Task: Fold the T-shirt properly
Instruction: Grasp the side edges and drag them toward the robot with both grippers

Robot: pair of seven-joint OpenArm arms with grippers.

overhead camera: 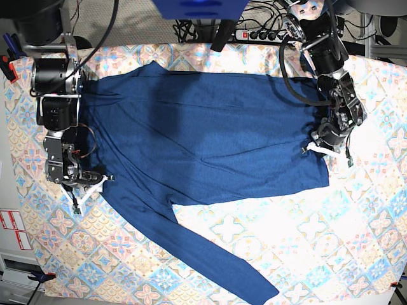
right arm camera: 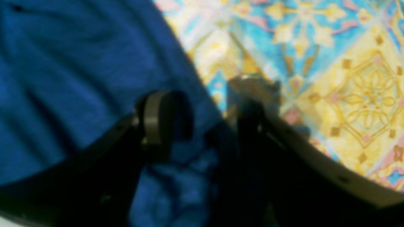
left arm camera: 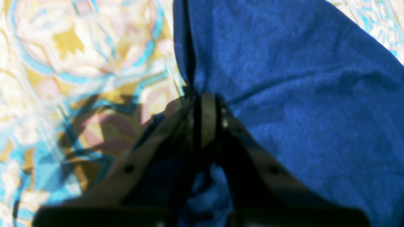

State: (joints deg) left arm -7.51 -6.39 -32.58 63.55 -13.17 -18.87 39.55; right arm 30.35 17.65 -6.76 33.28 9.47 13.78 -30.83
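The left tool [left arm camera: 202,94] is clamped tight on an edge of the T-shirt [overhead camera: 203,136]: in the left wrist view its two pads meet with a pinch of dark blue knit between them, and creases fan out from that point across the cloth lying ahead and to one side of it. On the other side of that tool lies bare patterned tabletop [left arm camera: 79,56], with the tool's shadow falling on it.

The right tool [right arm camera: 202,104] stands with its jaws apart. In the right wrist view one finger [right arm camera: 154,116] rests over the blue cloth and the other sits over the tabletop's printed pattern, so the shirt's edge runs through the gap between them. Whether either pad presses the fabric is too blurred to tell, and nothing is pinched.

In the base view the shirt lies spread flat between the two tools, its long axis running from one tool to the other. The left tool [overhead camera: 321,140] grips it at one end and the right tool [overhead camera: 89,184] sits at the opposite edge. One long sleeve [overhead camera: 210,254] stretches diagonally away from the body toward the near edge of the tabletop, starting close beside the right tool.
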